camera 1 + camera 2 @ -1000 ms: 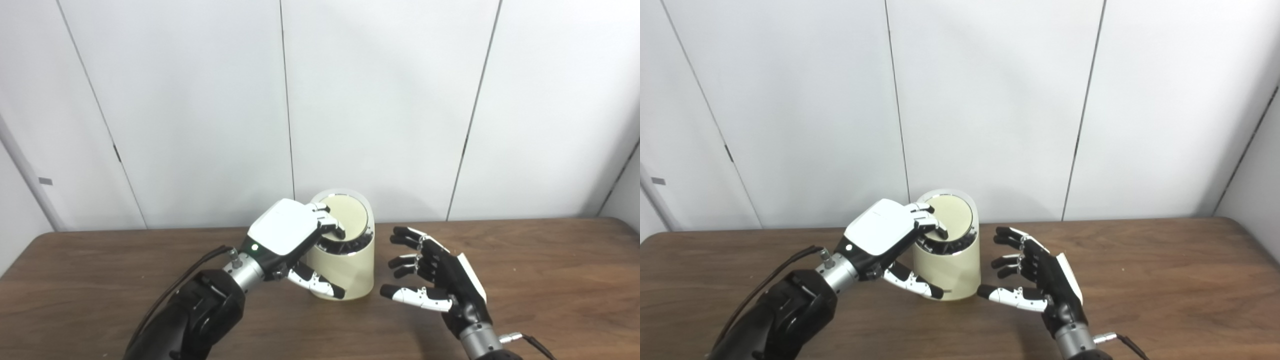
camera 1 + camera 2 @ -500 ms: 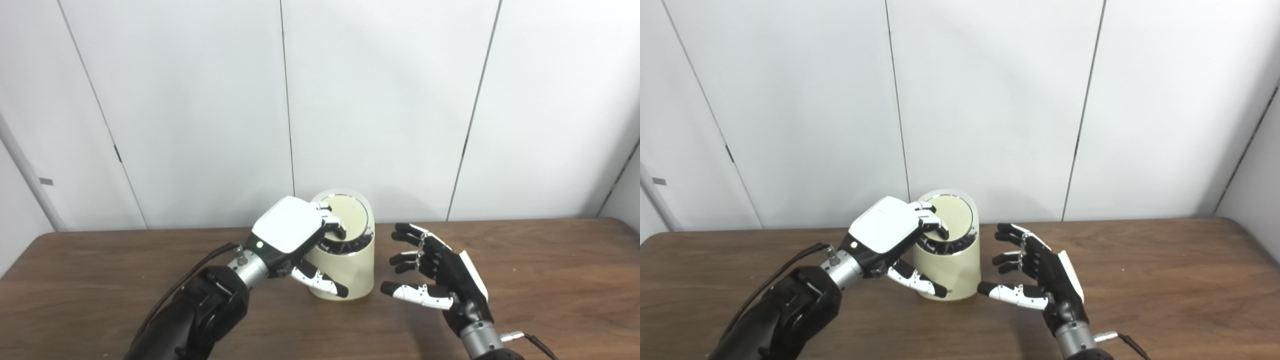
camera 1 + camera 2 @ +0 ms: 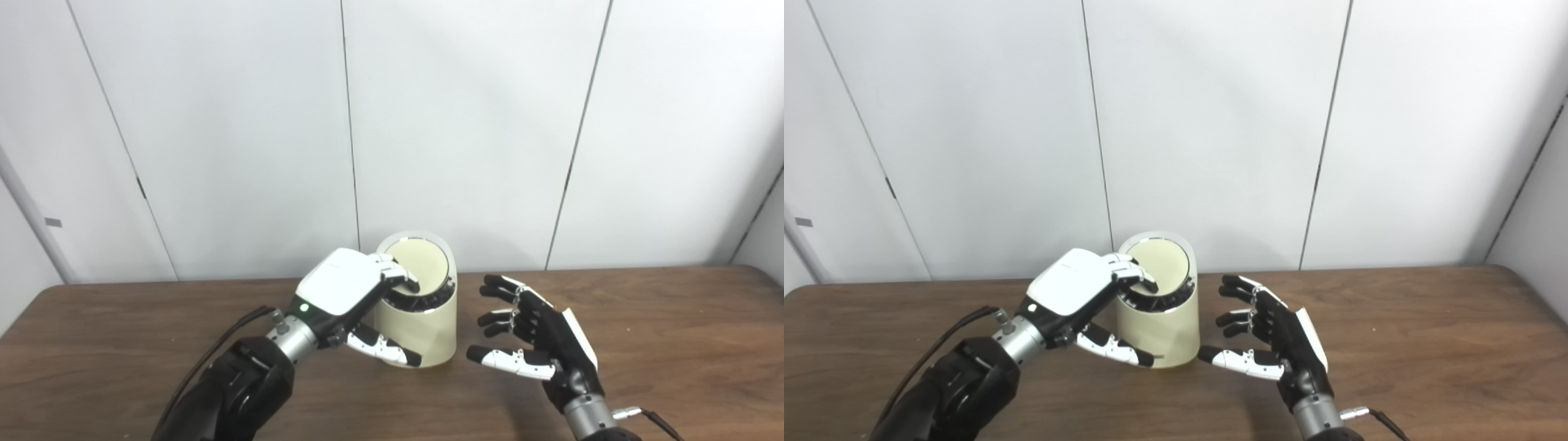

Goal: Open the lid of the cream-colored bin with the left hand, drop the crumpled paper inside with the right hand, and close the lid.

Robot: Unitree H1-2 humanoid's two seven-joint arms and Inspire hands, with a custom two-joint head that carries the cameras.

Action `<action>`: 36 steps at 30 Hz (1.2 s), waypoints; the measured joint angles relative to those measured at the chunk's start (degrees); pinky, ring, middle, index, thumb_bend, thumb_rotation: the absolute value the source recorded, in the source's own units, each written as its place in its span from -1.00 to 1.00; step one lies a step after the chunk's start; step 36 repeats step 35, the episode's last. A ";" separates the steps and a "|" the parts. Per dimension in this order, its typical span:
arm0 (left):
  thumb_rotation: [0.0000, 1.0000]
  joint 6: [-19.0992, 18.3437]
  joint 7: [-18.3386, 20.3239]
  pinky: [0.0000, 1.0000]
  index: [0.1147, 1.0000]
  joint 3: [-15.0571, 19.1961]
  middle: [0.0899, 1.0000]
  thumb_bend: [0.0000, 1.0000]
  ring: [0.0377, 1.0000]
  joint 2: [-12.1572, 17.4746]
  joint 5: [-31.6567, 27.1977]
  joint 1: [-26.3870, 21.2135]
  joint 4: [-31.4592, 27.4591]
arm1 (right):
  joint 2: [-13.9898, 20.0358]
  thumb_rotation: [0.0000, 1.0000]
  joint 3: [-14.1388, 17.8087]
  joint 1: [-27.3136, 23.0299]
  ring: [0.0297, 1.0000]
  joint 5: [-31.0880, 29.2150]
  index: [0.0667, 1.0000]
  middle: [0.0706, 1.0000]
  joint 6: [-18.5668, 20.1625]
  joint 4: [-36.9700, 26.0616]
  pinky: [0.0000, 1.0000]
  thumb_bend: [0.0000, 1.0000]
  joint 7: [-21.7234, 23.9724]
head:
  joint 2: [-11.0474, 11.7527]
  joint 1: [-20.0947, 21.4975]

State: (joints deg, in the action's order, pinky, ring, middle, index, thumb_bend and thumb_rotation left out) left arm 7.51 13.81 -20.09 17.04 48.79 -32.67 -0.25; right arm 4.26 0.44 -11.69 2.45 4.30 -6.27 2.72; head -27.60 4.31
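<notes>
— Cream plastic, that is the bin (image 3: 419, 334). It stands upright on the brown wooden table (image 3: 674, 343), near the back edge, between the two hands.

— And the lid (image 3: 421, 271)? Is it open?

— It is tilted up. The round disc faces us and leans toward the wall, and under its front edge I see a dark gap with a shiny ring. So I judge it is open, or half open.

— Why does it stay like that?

— I think the left hand (image 3: 343, 291) holds it. The fingers (image 3: 401, 280) are curled over the front left of the rim and touch the lower edge of the lid, and the thumb lies along the front wall of the bin, low down. It is closed on the rim and lid in this way. I believe it keeps the lid from falling back.

— What about the right hand (image 3: 1274, 340)?

— It hovers just beside the bin on the right, not touching it. The palm is turned toward the bin, the fingers are spread and only a little bent. It holds nothing.

— Then where is the crumpled paper?

— I cannot see it anywhere, not on the table and not in a hand. Maybe it is inside the bin, but the opening is too dark to tell.

— So what remains?

— If the paper is inside, only the closing of the lid.
</notes>
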 measured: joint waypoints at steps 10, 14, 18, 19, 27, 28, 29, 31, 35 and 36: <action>-0.25 -0.30 -4.49 0.31 0.72 11.30 0.73 0.53 0.66 -4.86 -18.00 2.07 0.22 | 0.37 -0.69 0.00 -0.01 0.17 -0.39 0.51 0.50 -0.32 0.72 0.02 0.52 0.16 | 0.62 -0.44; -0.26 0.08 -5.64 0.42 0.81 14.87 0.83 0.51 0.75 -7.91 -27.47 4.29 0.25 | 0.48 -0.71 0.00 -0.01 0.16 0.20 0.50 0.51 -0.44 0.77 0.01 0.52 0.12 | 0.62 -0.70; -0.23 -0.51 -5.31 0.48 0.81 17.33 0.82 0.53 0.72 -10.23 -37.39 8.47 0.34 | 0.67 -0.72 0.35 -0.01 0.16 0.14 0.51 0.52 -0.44 0.77 0.04 0.52 0.08 | 0.70 -0.97; -0.18 -1.25 -4.97 0.50 0.82 17.88 0.82 0.53 0.72 -10.38 -39.35 9.29 0.33 | 0.70 -0.72 0.39 -0.01 0.16 0.15 0.51 0.52 -0.44 0.77 0.04 0.53 0.06 | 0.62 -0.97; -0.13 -6.82 -2.95 0.27 0.81 22.43 0.72 0.64 0.61 -10.68 -54.54 15.72 0.28 | 0.72 -0.76 0.42 0.00 0.15 -0.21 0.51 0.52 -0.46 0.75 0.08 0.51 0.10 | 0.53 -1.14; -0.14 -6.85 -2.81 0.30 0.81 22.57 0.72 0.61 0.62 -10.72 -55.46 16.40 0.38 | 0.73 -0.77 0.43 -0.01 0.16 -0.27 0.51 0.51 -0.46 0.76 0.09 0.52 0.10 | 0.53 -1.14; -0.15 -6.86 -2.64 0.31 0.82 22.69 0.72 0.58 0.62 -10.83 -56.41 16.90 0.49 | 0.73 -0.77 0.43 -0.01 0.16 -0.39 0.51 0.52 -0.46 0.75 0.10 0.51 0.12 | 0.53 -1.32; -0.16 -6.85 -2.64 0.32 0.83 22.98 0.73 0.56 0.63 -11.24 -57.74 17.89 0.65 | 0.75 -0.79 0.47 0.00 0.16 -0.84 0.52 0.51 -0.47 0.75 0.12 0.51 0.26 | 0.53 -1.49; -0.23 -6.84 -2.93 0.34 0.85 23.51 0.76 0.53 0.67 -12.63 -59.36 19.30 1.23 | 0.87 -0.80 0.59 0.01 0.14 -0.91 0.50 0.50 -0.59 0.74 0.11 0.51 0.22 | 0.27 -1.41; -0.23 -6.84 -2.93 0.34 0.85 23.51 0.76 0.53 0.67 -12.63 -59.36 19.30 1.23 | 0.87 -0.80 0.59 0.01 0.14 -0.91 0.50 0.50 -0.59 0.74 0.11 0.51 0.22 | 0.27 -1.41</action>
